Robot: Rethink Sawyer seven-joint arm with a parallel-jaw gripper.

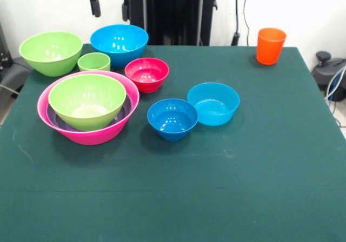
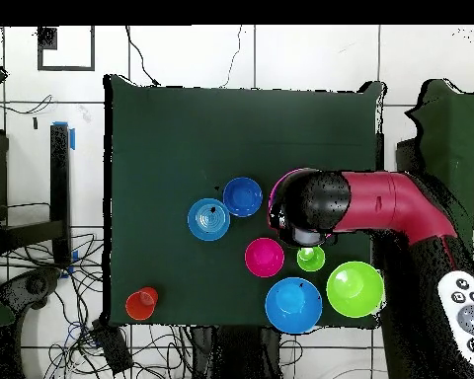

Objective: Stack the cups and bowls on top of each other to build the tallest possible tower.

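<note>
A huge pink bowl (image 1: 89, 135) at the left holds a purple bowl (image 1: 53, 116), with a lime-green bowl (image 1: 86, 100) nested on top. Behind them stand a second lime-green bowl (image 1: 51, 53), a short lime-green cup (image 1: 94, 62), a large blue bowl (image 1: 119, 43) and a small red bowl (image 1: 146, 74). A small blue bowl (image 1: 172, 118) and a teal bowl (image 1: 213, 102) touch near the middle. The orange cup (image 1: 270, 45) stands alone at the far right corner. My gripper (image 1: 110, 7) hangs open and empty, high above the large blue bowl and lime-green cup.
The green table (image 1: 227, 188) has black equipment and cables behind its far edge. In the overhead view my red and black arm (image 2: 379, 202) covers the pink bowl stack. The white button panel beside the table is part of my arm.
</note>
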